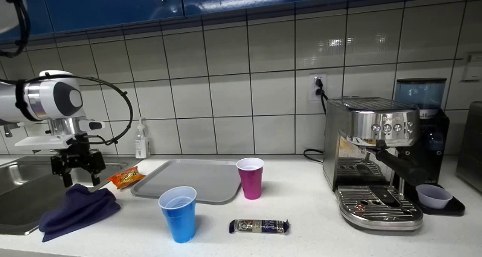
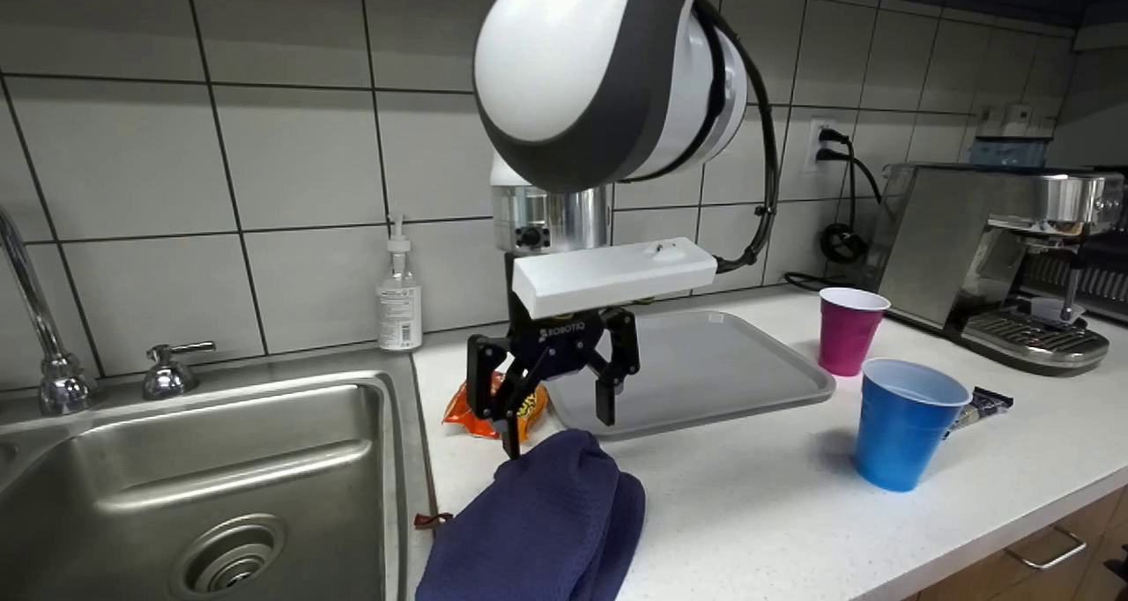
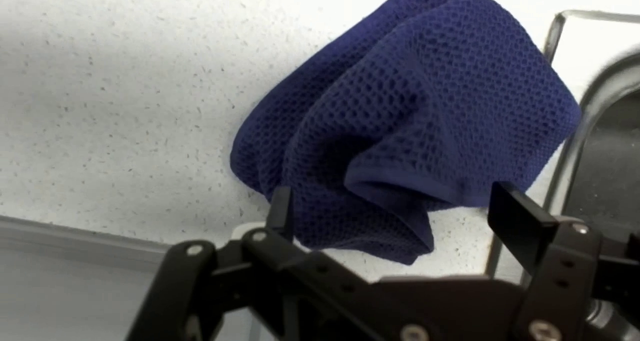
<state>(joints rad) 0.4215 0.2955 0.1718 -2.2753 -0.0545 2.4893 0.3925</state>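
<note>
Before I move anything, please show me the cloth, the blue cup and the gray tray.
Cloth (image 3: 440, 111): wrist view, on the crumpled middle.
Blue cup (image 1: 180, 220): in an exterior view, on the outer wall.
Gray tray (image 1: 192, 178): in an exterior view, on the bare surface.

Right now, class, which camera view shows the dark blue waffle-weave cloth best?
The wrist view: the dark blue waffle-weave cloth is largest there, its weave clear, its top slightly cropped. An exterior view shows it whole but small; an exterior view cuts it off below.
</note>
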